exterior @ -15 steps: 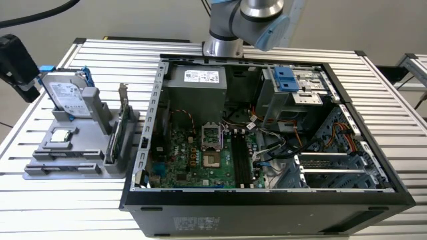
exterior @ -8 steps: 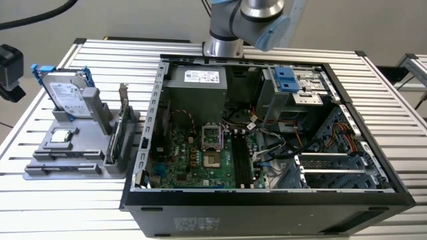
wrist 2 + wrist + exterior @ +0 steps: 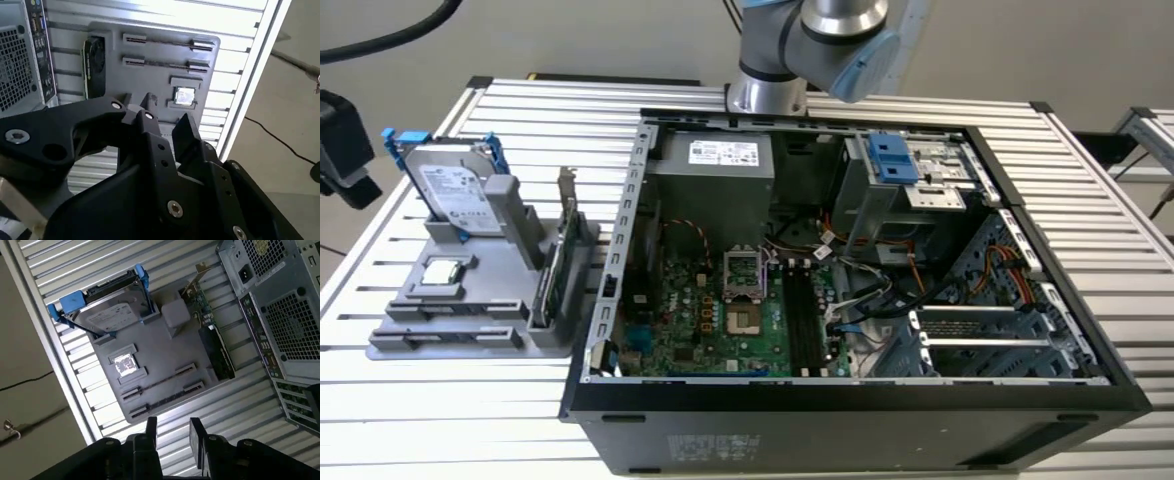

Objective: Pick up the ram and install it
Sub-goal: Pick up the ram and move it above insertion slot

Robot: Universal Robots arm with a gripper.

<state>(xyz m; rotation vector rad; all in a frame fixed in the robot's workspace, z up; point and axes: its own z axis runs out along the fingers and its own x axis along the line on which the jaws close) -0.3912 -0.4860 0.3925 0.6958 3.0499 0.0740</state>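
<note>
My gripper (image 3: 173, 430) (image 3: 166, 112) hangs open above the slatted table beside the grey holder tray (image 3: 165, 350) (image 3: 150, 75) (image 3: 467, 320), with nothing between its black fingers. Two long narrow slots (image 3: 160, 382) (image 3: 165, 42) on the tray lie just ahead of the fingertips. The ram is in these slots. The open computer case (image 3: 854, 410) lies on its side, its green motherboard facing up with black memory slots (image 3: 803, 320) near the middle. The arm (image 3: 821, 40) rises behind the case.
On the tray stand a silver hard drive with blue rails (image 3: 454, 185) (image 3: 107, 312), an expansion card (image 3: 550, 270) (image 3: 212, 340) (image 3: 94, 65) and a small square chip (image 3: 443, 272) (image 3: 124, 363) (image 3: 184, 96). The table edge (image 3: 65, 370) runs close to the tray.
</note>
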